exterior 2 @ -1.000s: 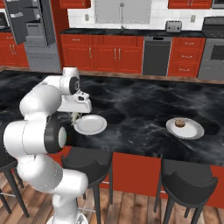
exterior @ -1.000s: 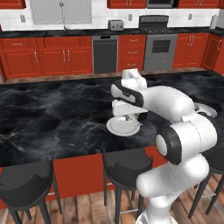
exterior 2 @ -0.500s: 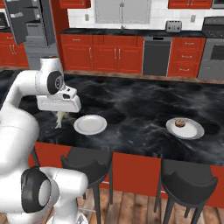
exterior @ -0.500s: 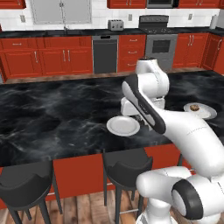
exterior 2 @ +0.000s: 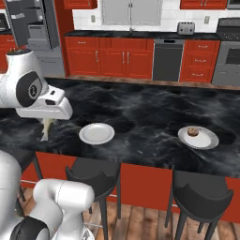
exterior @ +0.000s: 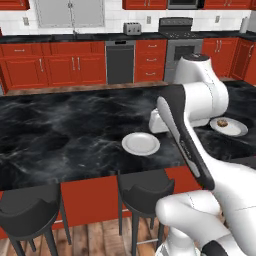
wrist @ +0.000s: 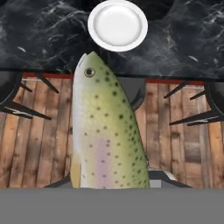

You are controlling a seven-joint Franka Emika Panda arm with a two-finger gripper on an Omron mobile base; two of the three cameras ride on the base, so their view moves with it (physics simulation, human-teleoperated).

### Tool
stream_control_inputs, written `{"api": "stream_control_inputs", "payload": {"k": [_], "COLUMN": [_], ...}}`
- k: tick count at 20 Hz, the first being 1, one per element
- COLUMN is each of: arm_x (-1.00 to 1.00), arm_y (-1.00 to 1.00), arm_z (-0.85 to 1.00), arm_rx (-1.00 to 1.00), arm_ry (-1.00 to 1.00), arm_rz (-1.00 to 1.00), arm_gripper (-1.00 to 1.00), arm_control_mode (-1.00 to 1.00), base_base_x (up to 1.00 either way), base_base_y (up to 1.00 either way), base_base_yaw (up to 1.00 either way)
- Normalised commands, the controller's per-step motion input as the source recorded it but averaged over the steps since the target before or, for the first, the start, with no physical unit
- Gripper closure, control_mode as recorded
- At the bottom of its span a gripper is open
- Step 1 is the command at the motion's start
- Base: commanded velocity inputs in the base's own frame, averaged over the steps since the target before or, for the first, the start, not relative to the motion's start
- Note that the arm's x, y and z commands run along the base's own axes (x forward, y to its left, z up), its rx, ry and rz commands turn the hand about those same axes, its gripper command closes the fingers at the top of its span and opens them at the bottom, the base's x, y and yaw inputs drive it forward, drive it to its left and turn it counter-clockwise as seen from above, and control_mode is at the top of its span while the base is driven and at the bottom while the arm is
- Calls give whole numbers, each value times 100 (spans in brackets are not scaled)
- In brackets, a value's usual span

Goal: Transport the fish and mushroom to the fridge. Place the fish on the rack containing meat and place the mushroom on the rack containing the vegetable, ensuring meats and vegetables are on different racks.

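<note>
While we are carrying the fish (wrist: 107,131) in our gripper (wrist: 111,181), the hand view is showing it at close range: a speckled green-yellow body with a pale pinkish band, head pointing away from the hand toward the white plate (wrist: 117,24) lying bare on the black marble counter (wrist: 39,39). Our jaws are clenched on the fish's rear part, which is rising from between the fingertips at the bottom of that view; beyond it we are looking down on a wooden floor (wrist: 39,144) and on the dark stools (wrist: 13,103) standing along the counter's red front. Seen from the right base view, the fish (exterior 2: 47,127) is hanging as a small pale shape beneath the white hand, over the near left part of the counter (exterior 2: 140,112) and just left of the empty plate (exterior 2: 96,133). Farther right on the same counter, a second plate (exterior 2: 198,138) is bearing the mushroom (exterior 2: 192,131), a small rounded brown thing resting near that plate's left part. From the left base view we are seeing this mushroom (exterior: 222,122) on its plate (exterior: 229,127) at the right, just beside our arm, and the empty plate (exterior: 141,143) near the counter's front edge. At the upper left of the right base view the fridge (exterior 2: 33,33) is standing grey against the red cabinets (exterior 2: 112,58), well apart from both plates.
</note>
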Motion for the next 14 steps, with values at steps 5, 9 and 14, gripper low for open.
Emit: {"api": "stream_control_inputs", "payload": {"k": [5, 9, 14], "arm_x": [-72, -14, 0], "arm_y": [-4, -1, 0], "arm_z": [65, 18, 0], "arm_rx": [0, 0, 0], "arm_ry": [-30, -8, 0], "arm_rz": [4, 2, 0], "arm_gripper": [100, 100, 100], "arm_control_mode": [-100, 100, 100], "base_base_x": [0, -51, -52], "base_base_y": [0, -3, 20], "base_base_yaw": [0, 6, 15]}}
